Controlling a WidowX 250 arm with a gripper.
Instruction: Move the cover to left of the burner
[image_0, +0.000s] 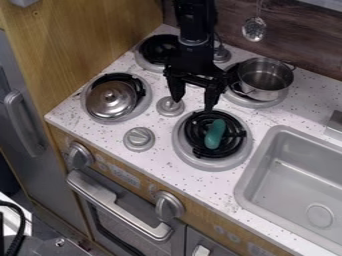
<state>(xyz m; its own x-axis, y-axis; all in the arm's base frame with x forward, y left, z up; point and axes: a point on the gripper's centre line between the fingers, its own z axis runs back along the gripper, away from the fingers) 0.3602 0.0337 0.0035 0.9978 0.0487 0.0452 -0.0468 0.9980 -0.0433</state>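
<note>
My tool (194, 101) hung above the middle of the stove top with its jaws apart, pointing downward, and nothing was held between them. The white, speckled bench (157, 159) formed the largest surface below, with the grey sink (287, 182) let into it at the right of the view. Of the burners, the near left burner (143, 102) bore the cover; the near right burner (220, 164) lay below the tool in the view. A metal pot (274, 90) stood on the far right burner (257, 104).

The round metal cover (105, 106) rested on the near left burner, placed toward the ring's lower left, so that dark coil (139, 87) was exposed at its upper right. The critical relation was lateral: the cover lay to the view's left of my tool, well apart from it and roughly in line with the spread of the jaws. Being round, it offered no long axis to match; the approach therefore called, in my judgement, for leftward travel and then a descent over its centre. A short shift of the cover toward the view's left would probably have met the task.

Two smaller items completed the arrangement. A grey knob (139, 138) stood between the two near burners, and a green object (215, 134) lay across the near right burner's coil.
</note>
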